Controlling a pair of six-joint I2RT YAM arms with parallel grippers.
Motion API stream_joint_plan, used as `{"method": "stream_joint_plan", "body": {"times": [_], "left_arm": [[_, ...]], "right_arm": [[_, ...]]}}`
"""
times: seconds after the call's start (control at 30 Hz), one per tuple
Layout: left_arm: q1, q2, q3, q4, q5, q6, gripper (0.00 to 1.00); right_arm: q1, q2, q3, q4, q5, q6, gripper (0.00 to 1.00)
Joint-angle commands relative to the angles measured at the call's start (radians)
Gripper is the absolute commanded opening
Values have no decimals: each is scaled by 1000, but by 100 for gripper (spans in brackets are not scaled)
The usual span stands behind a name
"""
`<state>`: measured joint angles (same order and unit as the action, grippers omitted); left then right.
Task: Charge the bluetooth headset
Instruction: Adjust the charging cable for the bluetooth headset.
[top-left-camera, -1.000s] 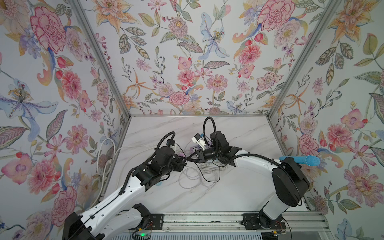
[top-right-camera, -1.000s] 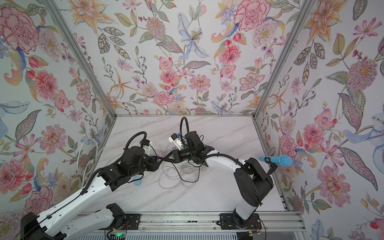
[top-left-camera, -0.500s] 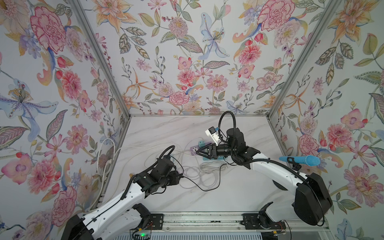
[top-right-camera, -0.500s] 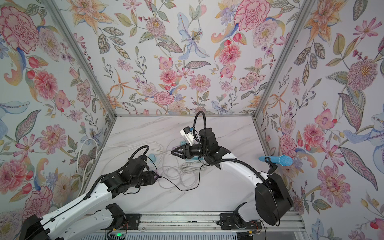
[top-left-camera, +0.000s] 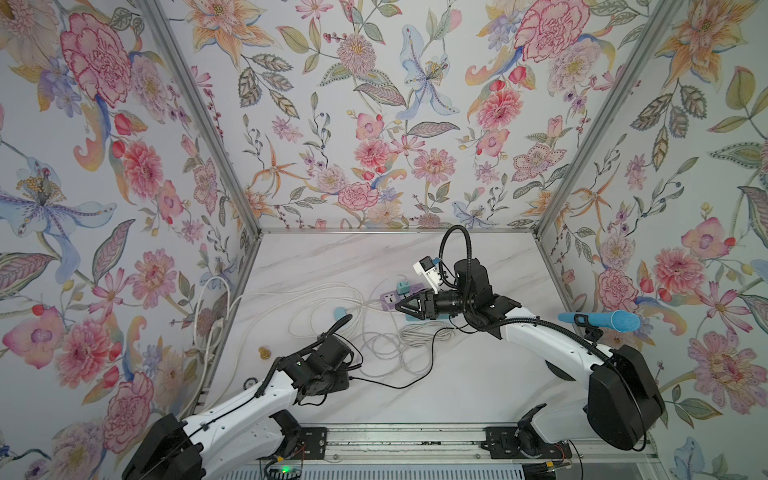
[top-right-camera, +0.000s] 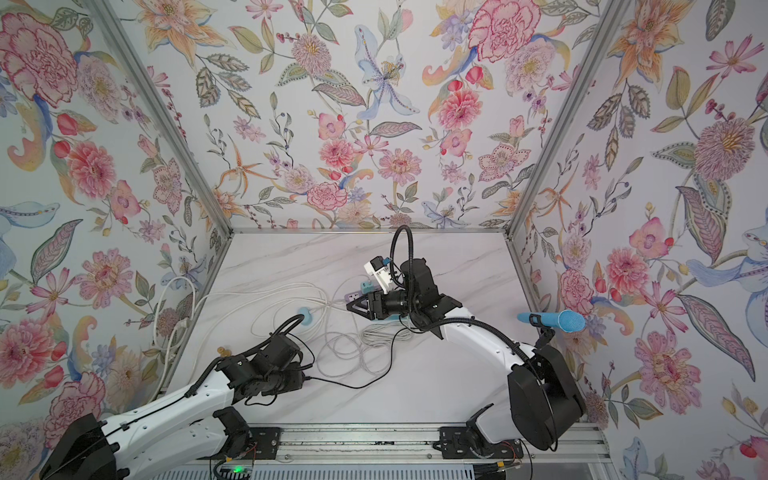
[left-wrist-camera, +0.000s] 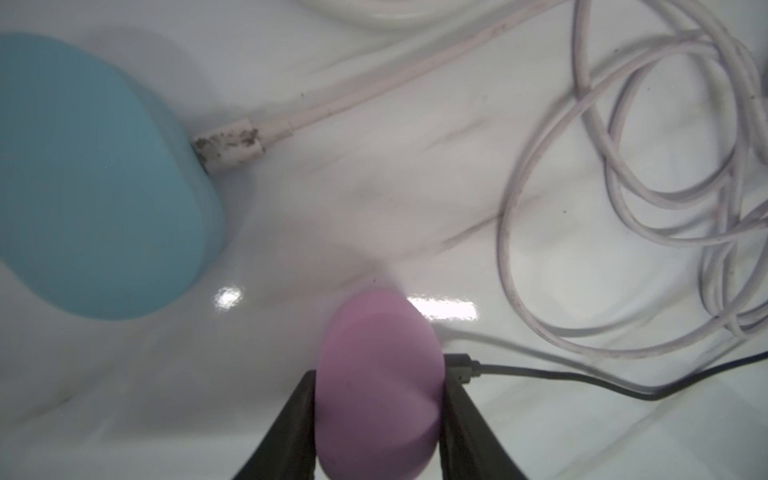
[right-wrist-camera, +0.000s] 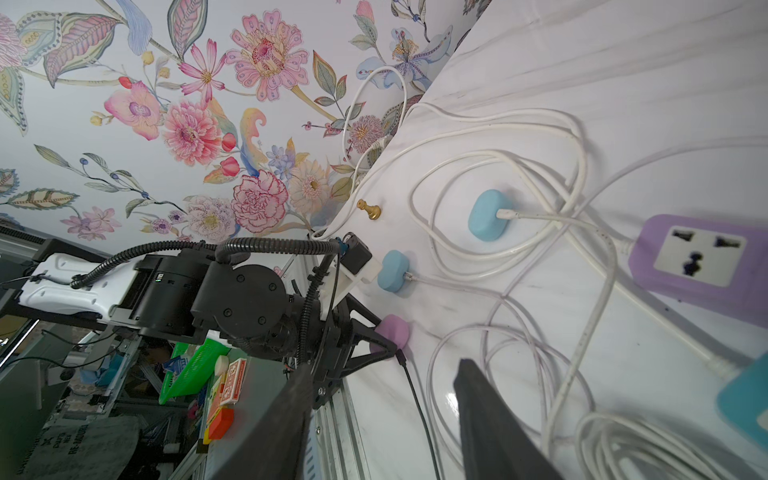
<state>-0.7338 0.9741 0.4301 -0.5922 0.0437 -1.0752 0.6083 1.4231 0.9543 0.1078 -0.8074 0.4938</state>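
The headset's purple charging case (left-wrist-camera: 378, 374) rests low over the marble table (top-left-camera: 457, 374), and my left gripper (left-wrist-camera: 380, 376) is shut on it across its sides. A black cable (left-wrist-camera: 582, 376) ends in a plug (left-wrist-camera: 461, 365) seated in the case's side. The right wrist view shows the same case (right-wrist-camera: 395, 328) between the left fingertips. In both top views the left wrist (top-left-camera: 324, 361) hides it. My right gripper (top-left-camera: 400, 307) (right-wrist-camera: 384, 365) stands open and empty above the cables, beside the purple power strip (top-left-camera: 390, 297).
Two blue cases (right-wrist-camera: 488, 216) (right-wrist-camera: 392, 272) lie on white cables (top-left-camera: 374, 345) that coil over the table's middle. A teal adapter (top-left-camera: 402, 286) sits in the power strip (right-wrist-camera: 702, 266). A gold pawn (top-left-camera: 264, 352) stands at the left wall, a blue microphone (top-left-camera: 598, 320) at the right wall.
The right gripper has opened, let go and drawn back to the right. The left arm has pulled the purple case toward the front left, trailing the black cable.
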Motion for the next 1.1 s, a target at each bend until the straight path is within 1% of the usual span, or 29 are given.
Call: {"method": "stream_joint_plan", "body": {"times": [0.0, 0.17, 0.37, 0.53, 0.67, 1.0, 1.07], "left_arm": [[-10, 20, -10, 43, -44, -20, 42], [-10, 42, -19, 65, -45, -12, 56], [-10, 45, -24, 72, -47, -11, 64], [-10, 37, -6, 44, -57, -8, 63], [-10, 21, 3, 20, -62, -9, 55], [-10, -28, 7, -12, -76, -26, 56], [-9, -33, 4, -5, -73, -26, 52]], "right_arm": [[8, 12, -9, -7, -3, -11, 52], [8, 20, -10, -6, -4, -11, 52], [8, 27, -9, -7, -7, -16, 52], [8, 33, -10, -5, -13, -18, 52], [8, 35, -13, -6, -18, -19, 52], [16, 40, -11, -5, -24, -21, 52], [19, 41, -10, -4, -24, -21, 52]]}}
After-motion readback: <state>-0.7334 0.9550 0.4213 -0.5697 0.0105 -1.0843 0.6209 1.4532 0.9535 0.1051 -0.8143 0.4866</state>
